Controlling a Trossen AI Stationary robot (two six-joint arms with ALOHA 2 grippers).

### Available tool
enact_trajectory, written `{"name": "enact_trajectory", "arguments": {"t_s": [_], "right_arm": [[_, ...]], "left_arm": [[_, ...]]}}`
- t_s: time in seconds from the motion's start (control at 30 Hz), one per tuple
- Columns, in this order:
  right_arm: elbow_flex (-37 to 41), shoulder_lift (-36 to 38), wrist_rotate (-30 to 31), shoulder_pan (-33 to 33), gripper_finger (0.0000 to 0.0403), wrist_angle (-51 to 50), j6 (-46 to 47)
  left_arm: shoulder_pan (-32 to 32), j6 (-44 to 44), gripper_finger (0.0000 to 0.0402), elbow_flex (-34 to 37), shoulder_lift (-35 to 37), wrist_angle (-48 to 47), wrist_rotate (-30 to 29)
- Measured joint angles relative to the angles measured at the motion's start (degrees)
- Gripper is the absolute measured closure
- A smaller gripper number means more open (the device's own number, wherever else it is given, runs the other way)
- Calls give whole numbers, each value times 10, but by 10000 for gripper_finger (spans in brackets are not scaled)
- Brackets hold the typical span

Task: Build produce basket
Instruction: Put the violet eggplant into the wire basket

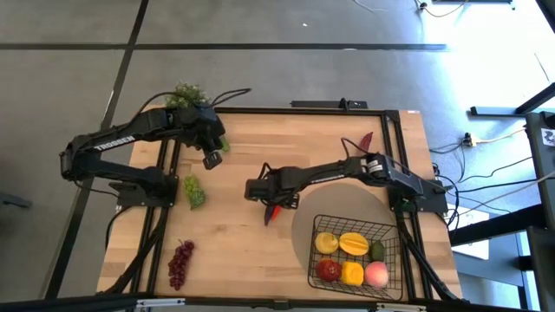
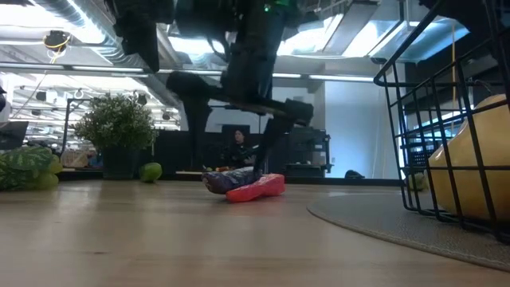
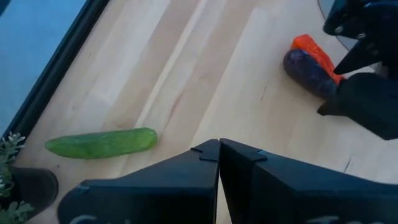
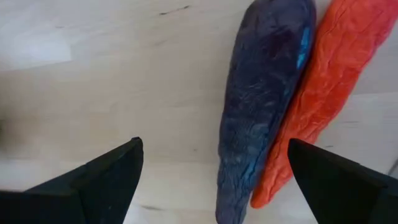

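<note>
The basket (image 1: 392, 227) sits at the table's (image 1: 243, 173) near right corner, six pieces already inside. Left of it, the right gripper (image 4: 214, 171), fingers wide apart, hovers over a red chili (image 4: 317, 93) and a purple one (image 4: 264, 99) lying side by side; a clean pick likely means straddling one chili only. The left gripper (image 3: 219, 152), fingers together, waits far left of the basket. Outside: two grape bunches, three chilies, one cucumber (image 3: 101, 142).
</note>
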State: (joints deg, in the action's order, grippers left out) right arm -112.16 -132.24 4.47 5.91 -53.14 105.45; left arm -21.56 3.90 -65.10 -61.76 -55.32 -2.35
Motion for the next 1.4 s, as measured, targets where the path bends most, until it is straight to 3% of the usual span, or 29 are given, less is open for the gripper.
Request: {"name": "enact_trajectory", "arguments": {"t_s": [0.43, 1.4], "right_arm": [[0, -19, 7, -8, 18, 46, -9], [0, -21, 20, -8, 18, 39, -23]], "left_arm": [[0, -1, 401, 0, 0, -1, 1], [0, 1, 401, 0, 0, -3, 1]]}}
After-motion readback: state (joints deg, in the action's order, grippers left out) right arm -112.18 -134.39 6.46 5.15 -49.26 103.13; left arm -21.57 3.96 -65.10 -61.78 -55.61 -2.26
